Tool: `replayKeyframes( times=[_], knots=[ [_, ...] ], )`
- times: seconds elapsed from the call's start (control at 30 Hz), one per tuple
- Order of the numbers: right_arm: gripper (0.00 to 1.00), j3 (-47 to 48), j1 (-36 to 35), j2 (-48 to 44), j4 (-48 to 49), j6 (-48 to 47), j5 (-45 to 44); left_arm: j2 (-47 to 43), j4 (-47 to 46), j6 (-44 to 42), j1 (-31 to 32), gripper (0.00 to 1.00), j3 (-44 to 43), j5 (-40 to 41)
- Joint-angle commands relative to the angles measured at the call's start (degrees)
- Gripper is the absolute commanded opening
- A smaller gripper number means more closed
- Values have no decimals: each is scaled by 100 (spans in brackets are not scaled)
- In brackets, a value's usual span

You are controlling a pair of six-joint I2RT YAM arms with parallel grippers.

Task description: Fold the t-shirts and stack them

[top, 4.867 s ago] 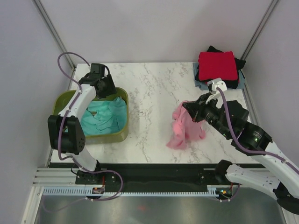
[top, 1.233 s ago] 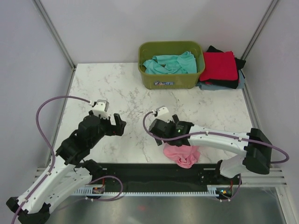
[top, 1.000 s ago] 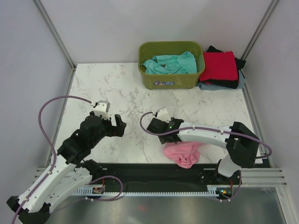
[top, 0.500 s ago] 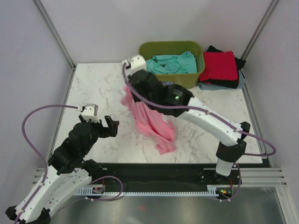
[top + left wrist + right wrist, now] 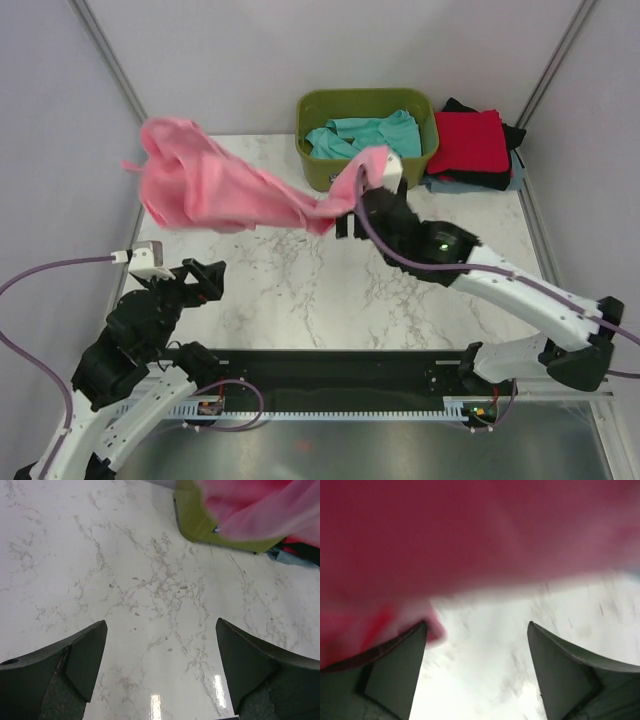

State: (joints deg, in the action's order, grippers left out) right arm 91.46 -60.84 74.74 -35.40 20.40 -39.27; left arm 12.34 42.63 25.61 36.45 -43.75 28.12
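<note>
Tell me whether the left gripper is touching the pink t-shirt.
Apart. Left wrist view: the open left gripper hangs over bare table; the pink t-shirt is far beyond.

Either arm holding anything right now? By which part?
Left gripper: open, empty. Right gripper: fingers stand apart; the large pink cotton t-shirt hangs airborne, one end at them. Whether that end is caught cannot be told.

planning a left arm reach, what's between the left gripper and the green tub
Only bare marble table runs from the left gripper to the tub, per the left wrist view; the pink t-shirt is in the air above.
</note>
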Motion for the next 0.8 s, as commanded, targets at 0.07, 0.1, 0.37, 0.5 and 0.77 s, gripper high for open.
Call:
replayKeyframes(
  times=[0.07, 0.1, 0.37, 0.5, 0.77],
  knots=[
    [93, -3236, 362, -447, -758, 2621, 218, 567, 1070, 937, 3, 94, -1109, -271],
    [94, -3501, 362, -713, -758, 2801, 26, 620, 1333, 1051, 3, 94, -1240, -307],
    [96, -4294, 362, -2955, -643, 2407, 243, 655, 1248, 1060, 3, 92, -1013, -333],
    [96, -4505, 362, -2729, -381, 2231, 972, 1277, 923, 1122, 3, 91, -732, -693],
    [87, -4533, -621, -527, 1509, 2187, 2249, 2676, 116, 658, 3, 96, -705, -641]
  ],
)
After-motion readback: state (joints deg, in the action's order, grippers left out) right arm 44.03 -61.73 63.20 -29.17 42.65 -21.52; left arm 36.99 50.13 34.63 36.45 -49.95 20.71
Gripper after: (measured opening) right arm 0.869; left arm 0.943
